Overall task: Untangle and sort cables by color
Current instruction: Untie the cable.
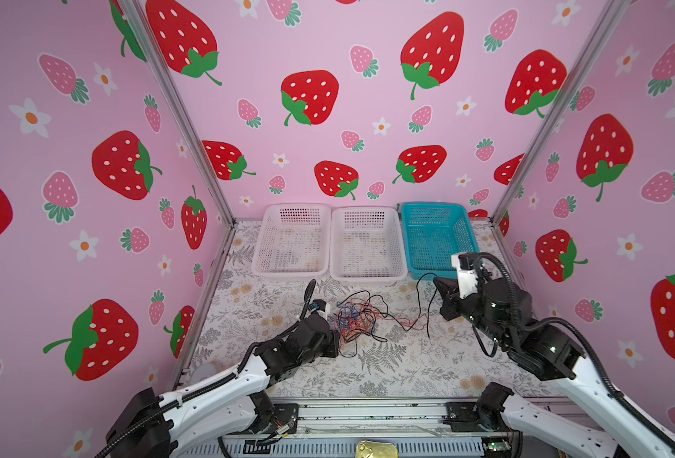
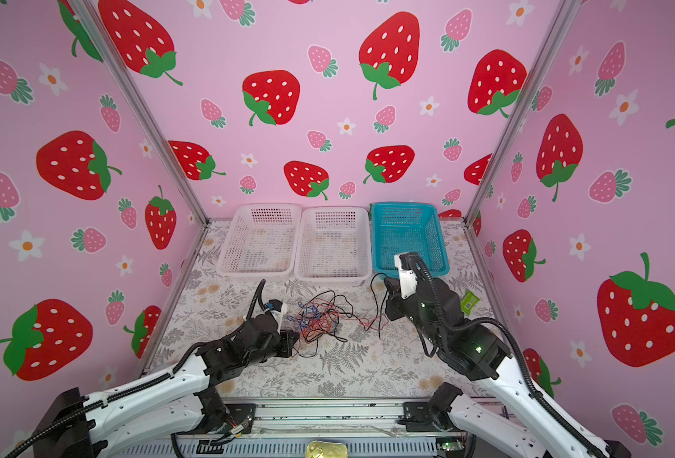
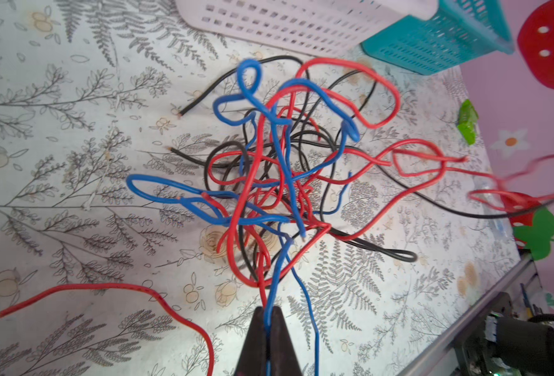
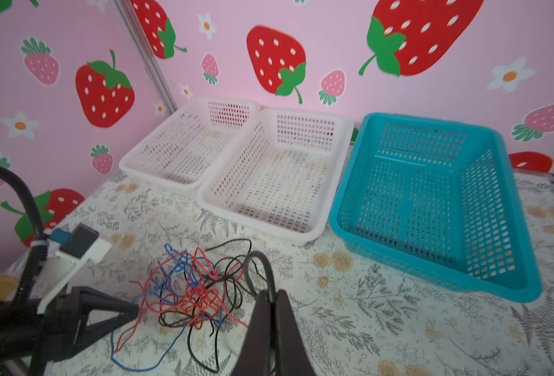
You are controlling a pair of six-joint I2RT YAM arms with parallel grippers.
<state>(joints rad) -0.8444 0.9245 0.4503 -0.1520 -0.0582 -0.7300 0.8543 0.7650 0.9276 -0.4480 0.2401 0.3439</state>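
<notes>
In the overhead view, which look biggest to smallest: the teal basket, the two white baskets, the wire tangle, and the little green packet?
In a top view:
1. Teal plastic basket, middle white plastic basket, left white plastic basket: about alike, no ranking.
2. Tangled clump of red, blue and black cables.
3. Small green packet.

Three baskets are set in a row along the back of the worktop (image 1: 427,368): left basket (image 1: 262,246), middle basket (image 1: 367,278), right basket (image 1: 433,205). The cables (image 1: 355,319) are heaped before the middle basket, between the left fingers (image 3: 256,345) and the right fingers (image 4: 259,325). A packet (image 2: 469,301) is placed near the worktop's right edge.
</notes>
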